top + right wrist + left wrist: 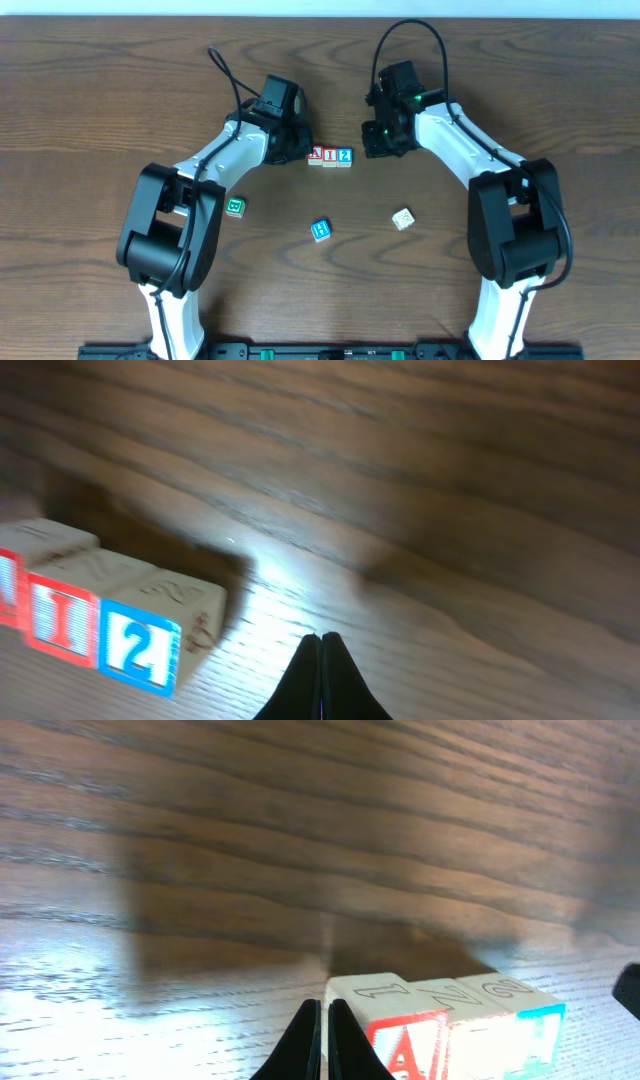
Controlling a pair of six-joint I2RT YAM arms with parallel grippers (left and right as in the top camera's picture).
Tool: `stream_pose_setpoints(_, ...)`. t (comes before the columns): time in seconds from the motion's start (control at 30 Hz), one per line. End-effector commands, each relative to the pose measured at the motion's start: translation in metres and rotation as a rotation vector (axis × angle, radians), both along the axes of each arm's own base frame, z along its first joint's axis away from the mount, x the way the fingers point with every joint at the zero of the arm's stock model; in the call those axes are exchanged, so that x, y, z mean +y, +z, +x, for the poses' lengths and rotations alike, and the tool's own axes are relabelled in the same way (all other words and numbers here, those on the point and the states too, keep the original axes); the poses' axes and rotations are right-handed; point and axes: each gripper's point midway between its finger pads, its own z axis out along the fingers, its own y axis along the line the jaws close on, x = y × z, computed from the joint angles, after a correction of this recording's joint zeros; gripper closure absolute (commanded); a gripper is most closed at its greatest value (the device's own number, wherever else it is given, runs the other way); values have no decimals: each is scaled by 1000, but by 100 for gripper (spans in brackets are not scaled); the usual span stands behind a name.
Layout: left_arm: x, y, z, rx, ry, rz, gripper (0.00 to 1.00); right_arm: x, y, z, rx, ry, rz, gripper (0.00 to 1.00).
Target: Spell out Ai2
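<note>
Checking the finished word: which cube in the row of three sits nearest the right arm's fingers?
The blue "2" cube, at the row's end facing the right fingers; the red "I" cube and red "A" cube lie farther along.

A dark brown worktop (90, 80) with long, wavy wood grain fills nearly the whole overhead view. Beyond the worktop's far edge runs a pale strip (200, 6), too narrow to tell whether it is wall or floor. Along the worktop's near edge sits a black rail (300, 351). A bright glare (280, 575) sheens the worktop's grain, and a broad soft shadow (230, 920) darkens another patch of it.
</note>
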Motion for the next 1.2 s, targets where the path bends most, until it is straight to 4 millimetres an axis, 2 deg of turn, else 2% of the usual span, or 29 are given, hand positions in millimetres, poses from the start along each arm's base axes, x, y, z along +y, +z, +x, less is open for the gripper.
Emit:
stream_pose_setpoints(0.0, 28, -9, 4, 7, 27, 62, 94, -17, 13, 20, -55, 4, -62, 99)
stream_pose_setpoints(0.1, 53, 8, 13, -22, 49, 92, 94, -28, 40, 36, -108, -6, -101, 99)
stream_pose_setpoints(0.17, 73, 33, 22, -75, 75, 121, 94, -32, 69, 50, -163, -13, -102, 99)
stream_pose_setpoints(0.2, 83, 51, 27, -115, 82, 138, 94, -33, 84, 57, -194, -15, -96, 99)
stream_pose_setpoints(0.3, 110, 125, 33, -281, 100, 216, 94, -39, 145, 75, -313, -25, -83, 99)
stream_pose_setpoints(0.33, 115, 153, 31, -342, 97, 240, 94, -42, 172, 77, -360, -25, -78, 99)
stream_pose_setpoints(0.4, 120, 196, 21, -432, 75, 258, 94, -45, 206, 74, -410, -22, -74, 95)
stream_pose_setpoints(0.43, 122, 218, 11, -477, 62, 261, 94, -48, 228, 68, -439, -14, -73, 78)
stream_pose_setpoints(0.5, 126, 251, -13, -534, 44, 268, 94, -51, 259, 51, -469, 6, -78, 38)
stream_pose_setpoints(0.53, 130, 272, -35, -566, 33, 273, 55, -53, 279, 32, -480, 12, -76, 2)
stream_pose_setpoints(0.57, 132, 281, -46, -579, 33, 272, 25, -55, 292, 21, -492, 11, -72, 1)
stream_pose_setpoints(0.6, 136, 294, -63, -598, 37, 269, 5, -57, 305, 7, -503, 11, -65, 1)
stream_pose_setpoints(0.7, 144, 326, -106, -669, 51, 255, 5, -68, 340, -35, -545, 5, -61, 1)
stream_pose_setpoints(0.77, 150, 345, -134, -725, 67, 249, 5, -74, 354, -61, -555, -2, -59, 1)
stream_pose_setpoints(0.87, 157, 363, -174, -785, 77, 235, 5, -82, 376, -94, -595, -5, -49, 1)
stream_pose_setpoints(1.03, 166, 372, -218, -834, 87, 225, 5, -88, 402, -121, -678, -13, -31, 1)
stream_pose_setpoints(1.17, 170, 361, -240, -799, 80, 232, 5, -90, 411, -131, -711, -16, -24, 1)
